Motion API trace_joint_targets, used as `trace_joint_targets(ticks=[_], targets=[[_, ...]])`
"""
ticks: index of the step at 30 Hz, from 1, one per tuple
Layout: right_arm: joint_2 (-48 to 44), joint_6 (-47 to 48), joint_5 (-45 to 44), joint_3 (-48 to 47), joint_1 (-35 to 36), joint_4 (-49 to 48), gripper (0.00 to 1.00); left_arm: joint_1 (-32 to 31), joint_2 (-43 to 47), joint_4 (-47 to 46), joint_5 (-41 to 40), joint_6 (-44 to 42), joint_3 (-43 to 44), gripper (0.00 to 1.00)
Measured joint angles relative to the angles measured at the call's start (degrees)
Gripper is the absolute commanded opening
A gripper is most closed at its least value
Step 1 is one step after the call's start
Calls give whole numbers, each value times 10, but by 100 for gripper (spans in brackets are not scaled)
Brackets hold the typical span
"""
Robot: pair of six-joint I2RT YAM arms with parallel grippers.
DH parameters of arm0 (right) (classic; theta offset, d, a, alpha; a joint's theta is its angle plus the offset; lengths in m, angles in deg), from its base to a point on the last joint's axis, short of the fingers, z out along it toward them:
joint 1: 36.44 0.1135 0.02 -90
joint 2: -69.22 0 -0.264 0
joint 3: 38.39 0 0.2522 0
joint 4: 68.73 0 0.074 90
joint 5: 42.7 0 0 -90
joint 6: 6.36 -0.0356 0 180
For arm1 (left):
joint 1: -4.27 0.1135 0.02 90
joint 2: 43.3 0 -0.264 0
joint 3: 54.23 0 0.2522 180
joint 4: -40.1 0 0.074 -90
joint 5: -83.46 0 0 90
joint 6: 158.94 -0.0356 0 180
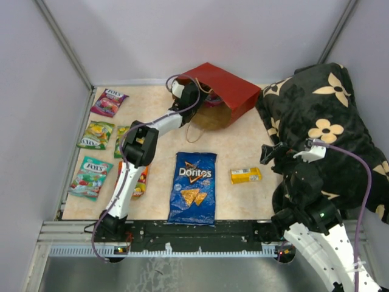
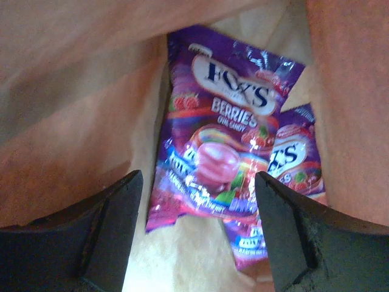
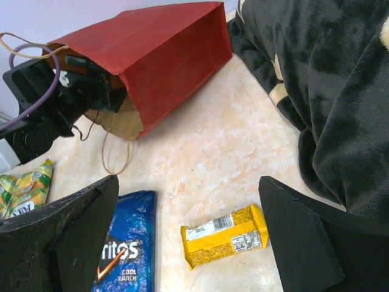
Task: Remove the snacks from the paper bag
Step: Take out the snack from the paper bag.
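Extraction under way: left fingers [image 2: 103, 237], wide and empty inside the red paper carrier bag [image 1: 228, 88], frame a purple foil Fox's candy packet [image 2: 225, 134]. Next move likely: advance, close. Right fingers [image 3: 73, 231] wide, idle.

The paper bag [image 3: 170, 55] is matt red paper outside and unglazed brown kraft inside, softly creased; its handles [image 3: 115, 152] are thin tan twine. The purple candy packet [image 2: 225, 121] is glossy, crinkled plastic film with bright glints. The Doritos bag [image 1: 193, 188] is shiny blue film. The yellow box [image 3: 225, 234] has a smooth printed skin with a slight sheen. The cushion [image 1: 328, 109] is black plush cloth, deep-napped and matt. The worktop [image 3: 243, 140] is smooth, beige and marble-patterned, with fine scratches. The left gripper [image 2: 197, 182] has fingers [image 2: 103, 237] of matt black plastic, faintly grainy.
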Motion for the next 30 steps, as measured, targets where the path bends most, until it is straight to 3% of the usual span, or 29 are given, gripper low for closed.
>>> trace_joint_targets(ticks=[6,13,18,23,27,30], targets=[[-7,-1,0,0,0,4,99,6,-70,45,-10,-38,125,77],[-12,-1,-3,0,0,12,99,10,-130,66,20,-32,202,75],[-12,-1,-3,0,0,11,99,10,-136,69,46,-24,211,73],[-12,-1,-3,0,0,10,99,8,-148,62,82,-12,223,59],[-12,-1,-3,0,0,10,99,3,-159,57,102,-7,230,36],[-12,-1,-3,0,0,10,99,-3,-160,58,114,-7,229,27]])
